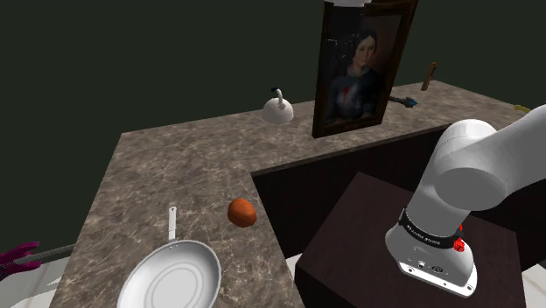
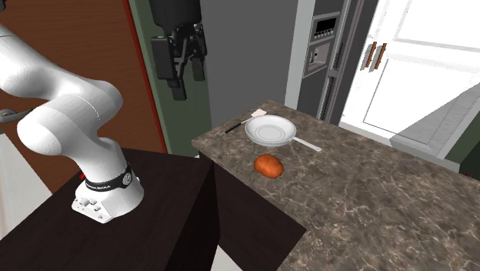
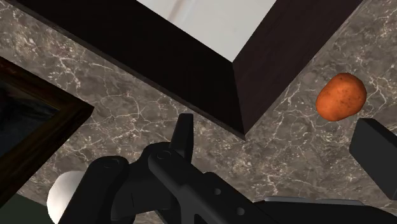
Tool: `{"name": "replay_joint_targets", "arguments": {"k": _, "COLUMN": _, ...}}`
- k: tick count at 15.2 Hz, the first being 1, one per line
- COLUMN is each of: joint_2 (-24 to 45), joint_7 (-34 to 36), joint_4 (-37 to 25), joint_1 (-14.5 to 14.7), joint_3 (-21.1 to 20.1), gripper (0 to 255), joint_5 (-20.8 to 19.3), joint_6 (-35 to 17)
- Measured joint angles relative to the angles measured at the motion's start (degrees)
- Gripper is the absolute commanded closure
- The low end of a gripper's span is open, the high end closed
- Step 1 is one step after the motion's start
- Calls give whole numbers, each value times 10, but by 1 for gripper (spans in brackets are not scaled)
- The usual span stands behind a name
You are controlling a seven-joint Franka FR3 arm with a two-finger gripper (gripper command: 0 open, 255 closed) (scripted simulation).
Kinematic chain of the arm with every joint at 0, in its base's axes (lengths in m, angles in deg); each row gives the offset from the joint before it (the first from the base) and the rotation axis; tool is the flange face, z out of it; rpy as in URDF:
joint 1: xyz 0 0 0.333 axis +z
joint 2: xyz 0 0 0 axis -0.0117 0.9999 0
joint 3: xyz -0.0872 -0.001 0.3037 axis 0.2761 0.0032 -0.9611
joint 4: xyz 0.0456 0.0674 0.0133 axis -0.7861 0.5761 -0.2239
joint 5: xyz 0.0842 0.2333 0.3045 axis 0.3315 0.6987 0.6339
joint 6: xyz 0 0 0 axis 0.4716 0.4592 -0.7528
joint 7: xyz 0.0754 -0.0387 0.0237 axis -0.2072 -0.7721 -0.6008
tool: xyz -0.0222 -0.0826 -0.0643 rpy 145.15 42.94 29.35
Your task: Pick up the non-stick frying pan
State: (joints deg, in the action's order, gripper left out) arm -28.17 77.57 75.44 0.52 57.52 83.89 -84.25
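Wide open and gripping nothing, the black hand (image 2: pixel 188 77) hung high over the marbled counter, well apart from the frying pan (image 2: pixel 270 131) it was meant to lift; by the look of it, the reach had not begun. The pale, shallow pan lay flat and bowl-up at one end of the marbled surface (image 2: pixel 369 192), close to that end's edge and roughly midway between the two long edges. Its thin handle (image 2: pixel 308 143) pointed back along the surface, away from that end. That lie looked convenient: a handle flat and free of clutter offered the open hand a clear place to close, once it crossed over and dropped. An orange-brown lump (image 2: pixel 268 165), potato-like, sat near the pan by the edge facing the stand, apart from both bowl and handle but close enough to be nudged on a careless descent. A white kettle (image 1: pixel 277 108) and a framed portrait (image 1: pixel 359 74) stood along the far edge, well clear of the job
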Motion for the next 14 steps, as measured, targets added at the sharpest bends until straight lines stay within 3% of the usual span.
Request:
{"name": "replay_joint_targets", "arguments": {"k": 3, "joint_2": 4, "joint_7": 18, "joint_4": 13, "joint_1": 2, "joint_3": -12, "gripper": 0, "joint_5": 8, "joint_6": -16}}
{"name": "replay_joint_targets", "arguments": {"k": 14, "joint_2": 100, "joint_7": 185, "joint_4": 65, "joint_1": 27, "joint_3": -123, "gripper": 0, "joint_5": 78, "joint_6": -167}}
